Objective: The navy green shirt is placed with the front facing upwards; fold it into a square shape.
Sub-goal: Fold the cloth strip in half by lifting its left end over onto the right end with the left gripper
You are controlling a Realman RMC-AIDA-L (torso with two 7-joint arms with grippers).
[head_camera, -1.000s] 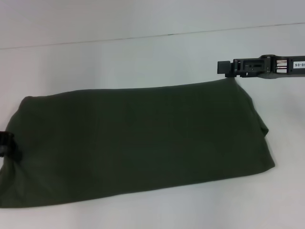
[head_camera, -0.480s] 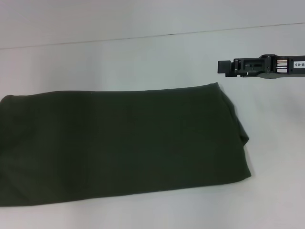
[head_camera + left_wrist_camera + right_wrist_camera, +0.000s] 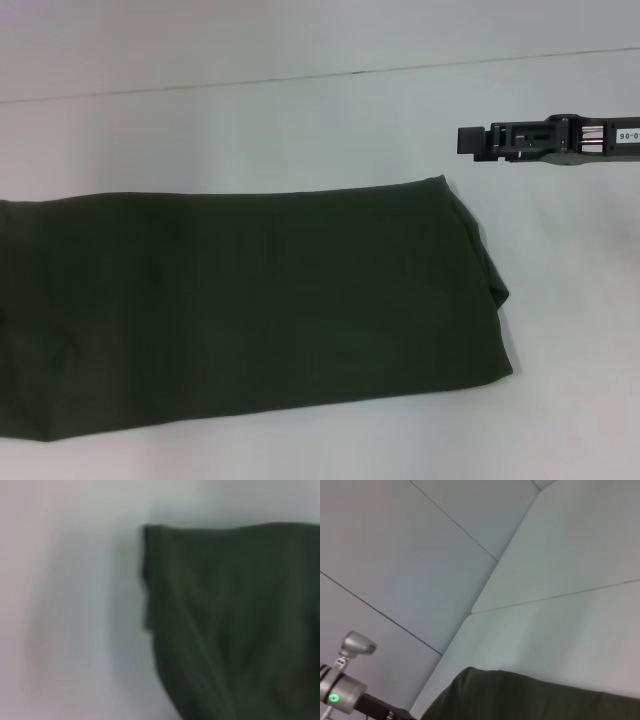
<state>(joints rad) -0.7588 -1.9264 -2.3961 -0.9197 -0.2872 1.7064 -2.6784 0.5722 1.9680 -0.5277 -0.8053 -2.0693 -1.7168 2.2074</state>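
Navy green shirt [image 3: 250, 310] lies folded in a long band on white table [image 3: 300, 120]. Right gripper [image 3: 470, 141] hovers just past shirt's far-right corner, holding nothing; finger gap can't tell. Left gripper unseen.

A white table [image 3: 300, 110] carries the folded navy green shirt [image 3: 250, 300].

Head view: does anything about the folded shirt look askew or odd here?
The navy green shirt lies as a long band, not a square, running off the view's left edge. Its right end is uneven, with layers bulging past each other. The right gripper hovers clear of it.
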